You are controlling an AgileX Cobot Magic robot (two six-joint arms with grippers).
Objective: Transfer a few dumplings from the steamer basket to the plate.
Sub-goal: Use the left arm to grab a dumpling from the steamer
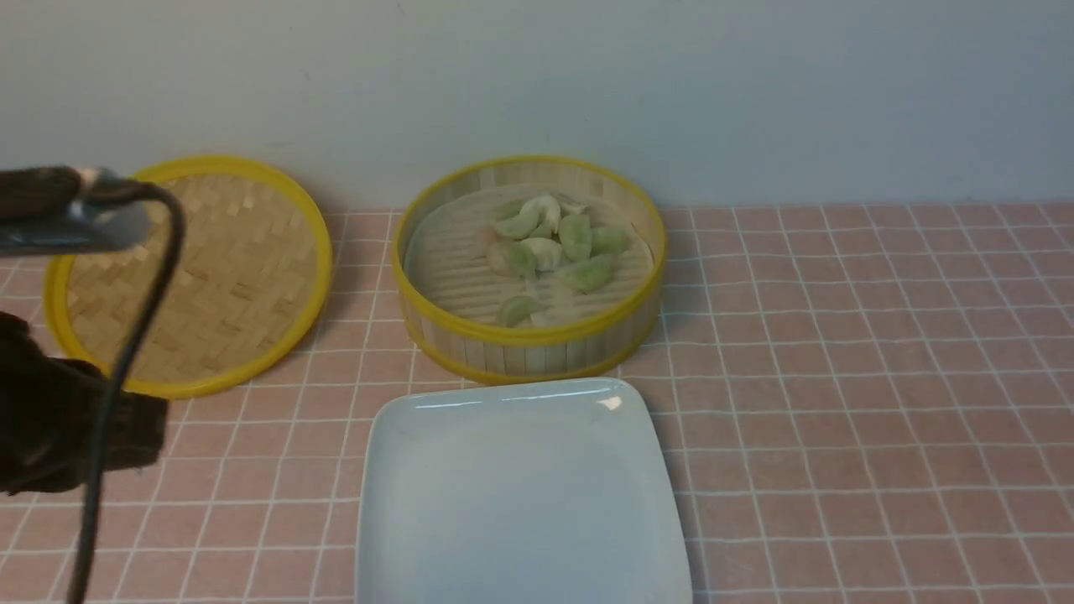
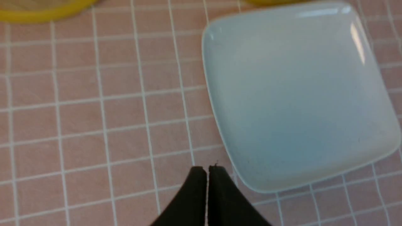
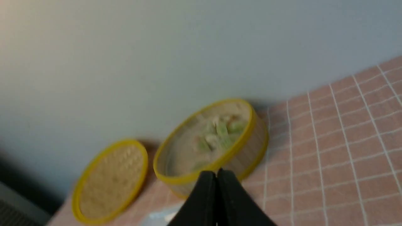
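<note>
Dumplings (image 1: 550,243) sit piled in steamer basket (image 1: 530,337) at back-centre of desk (image 1: 839,377). Plate (image 1: 520,486) lies just in front of the basket, woven lid (image 1: 201,277) leaning against the wall on its left. Left end effector (image 2: 207,169) is pinched together on nothing, above desk beside the plate's edge. Right end effector (image 3: 216,172) is also pinched together on nothing, raised, facing the basket.

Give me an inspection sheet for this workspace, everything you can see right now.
Surface: pink tiled tabletop.
Job's things: steamer basket uncovered, dumplings piled inside; plate in front of it, bare.
Clutter: woven lid left of the basket.
Hands: left hand shut, empty, above tiles beside the plate; right hand shut, empty, pointing toward the basket.
Cables: black cable hanging by the left arm.
Surroundings: plain grey wall behind.
</note>
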